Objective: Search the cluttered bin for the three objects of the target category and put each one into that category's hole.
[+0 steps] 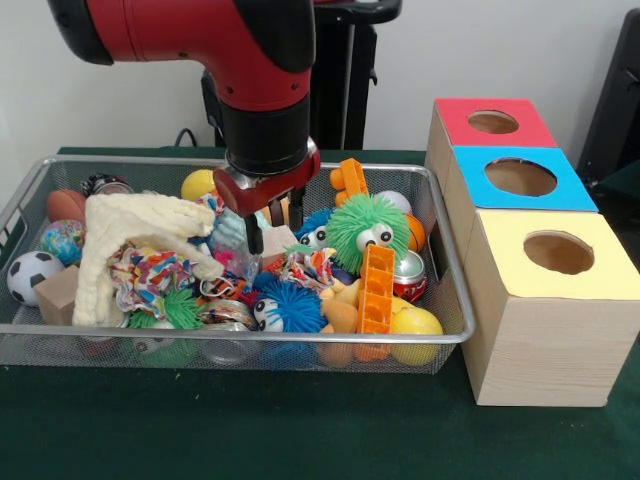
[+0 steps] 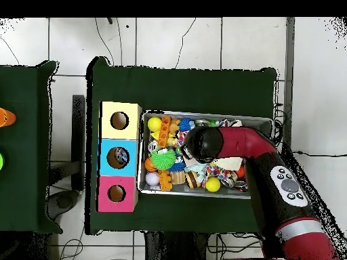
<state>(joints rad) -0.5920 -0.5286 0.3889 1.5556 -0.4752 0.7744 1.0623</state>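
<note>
The cluttered bin [image 1: 250, 340] is a wide wire mesh basket on the green table, full of toys; it also shows in the overhead view [image 2: 261, 120]. My gripper [image 1: 275, 228] hangs low over the bin's middle, open and holding nothing, with its fingertips just above a pale block and a colourful rope toy [image 1: 150, 270]. In the overhead view the arm's black wrist [image 2: 202, 143] hides the gripper. The hole [image 1: 520, 177] of the blue-topped box stands right of the bin, between the other two boxes; from overhead [image 2: 120, 156] something greyish shows inside it.
The bin holds a cream cloth [image 1: 130, 240], a green fuzzy ball with eyes [image 1: 368, 228], a blue fuzzy ball [image 1: 285, 305], an orange ladder piece [image 1: 377, 290], a yellow ball [image 1: 415, 325] and a soccer ball [image 1: 30, 272]. A red-topped box [image 1: 490, 122] and a yellow-topped box [image 1: 555, 255] flank the blue one.
</note>
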